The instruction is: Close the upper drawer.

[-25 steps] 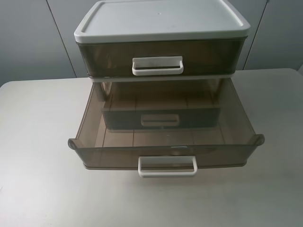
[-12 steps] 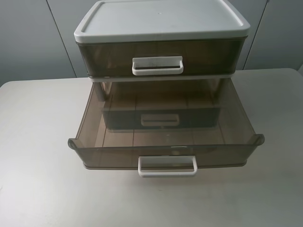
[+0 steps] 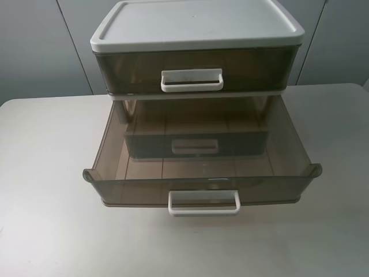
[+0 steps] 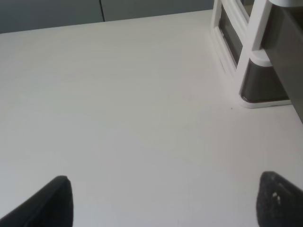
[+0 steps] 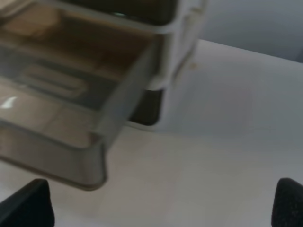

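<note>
The upper drawer [image 3: 144, 190], smoky brown with a white loop handle [image 3: 204, 202], is pulled far out toward the table's front. Above it, a lidded tier [image 3: 132, 66] with its own white handle sits pushed in under the white lid [image 3: 196, 23]. The bottom drawer [image 3: 144, 144] shows through the open drawer's floor and is pushed in. Neither gripper shows in the exterior view. My left gripper [image 4: 165, 203] is open above bare table, left of the unit's base [image 4: 262, 87]. My right gripper [image 5: 158, 203] is open beside the open drawer's right corner [image 5: 123, 99].
The unit stands at the back middle of a pale table [image 3: 46, 173]. Grey wall panels [image 3: 34, 46] stand behind it. The open drawer holds nothing that I can see.
</note>
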Controlling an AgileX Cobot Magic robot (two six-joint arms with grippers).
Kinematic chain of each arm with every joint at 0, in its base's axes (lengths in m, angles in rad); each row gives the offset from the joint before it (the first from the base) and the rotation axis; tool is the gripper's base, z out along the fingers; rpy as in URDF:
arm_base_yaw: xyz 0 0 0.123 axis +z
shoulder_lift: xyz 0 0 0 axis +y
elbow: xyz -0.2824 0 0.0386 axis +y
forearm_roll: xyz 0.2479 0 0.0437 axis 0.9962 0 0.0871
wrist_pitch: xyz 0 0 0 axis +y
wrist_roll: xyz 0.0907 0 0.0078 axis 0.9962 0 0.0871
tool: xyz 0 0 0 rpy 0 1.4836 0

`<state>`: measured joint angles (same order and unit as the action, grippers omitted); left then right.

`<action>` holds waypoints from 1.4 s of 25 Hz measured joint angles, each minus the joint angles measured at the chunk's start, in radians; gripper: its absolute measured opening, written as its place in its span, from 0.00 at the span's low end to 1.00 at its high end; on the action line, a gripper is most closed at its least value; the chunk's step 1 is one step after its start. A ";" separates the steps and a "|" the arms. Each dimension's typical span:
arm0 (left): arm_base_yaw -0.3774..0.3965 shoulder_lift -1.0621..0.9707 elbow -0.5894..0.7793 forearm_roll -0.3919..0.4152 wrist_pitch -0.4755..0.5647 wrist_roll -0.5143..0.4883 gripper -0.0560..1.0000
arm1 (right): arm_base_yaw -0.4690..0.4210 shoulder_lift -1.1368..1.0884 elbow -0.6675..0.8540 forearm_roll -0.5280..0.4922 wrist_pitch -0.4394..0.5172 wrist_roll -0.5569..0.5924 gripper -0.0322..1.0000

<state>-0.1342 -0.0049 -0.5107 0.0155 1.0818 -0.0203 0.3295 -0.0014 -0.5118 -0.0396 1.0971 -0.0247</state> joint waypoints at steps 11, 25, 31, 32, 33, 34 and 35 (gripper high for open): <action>0.000 0.000 0.000 0.000 0.000 0.000 0.75 | -0.285 0.000 0.000 0.000 -0.001 0.000 0.71; 0.000 0.000 0.000 0.000 0.000 0.000 0.75 | -0.285 0.000 0.000 0.000 -0.001 -0.002 0.71; 0.000 0.000 0.000 0.000 0.000 0.000 0.75 | -0.285 0.000 0.000 0.000 -0.001 0.002 0.71; 0.000 0.000 0.000 0.000 0.000 0.000 0.75 | -0.285 0.000 0.000 0.000 -0.001 0.002 0.71; 0.000 0.000 0.000 0.000 0.000 0.000 0.75 | -0.285 0.000 0.000 0.000 -0.001 0.004 0.71; 0.000 0.000 0.000 0.000 0.000 0.000 0.75 | -0.285 0.000 0.000 0.000 -0.001 0.004 0.71; 0.000 0.000 0.000 0.000 0.000 0.000 0.75 | -0.285 0.000 0.000 0.000 -0.001 0.004 0.71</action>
<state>-0.1342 -0.0049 -0.5107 0.0155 1.0818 -0.0203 0.0443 -0.0014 -0.5118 -0.0396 1.0965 -0.0206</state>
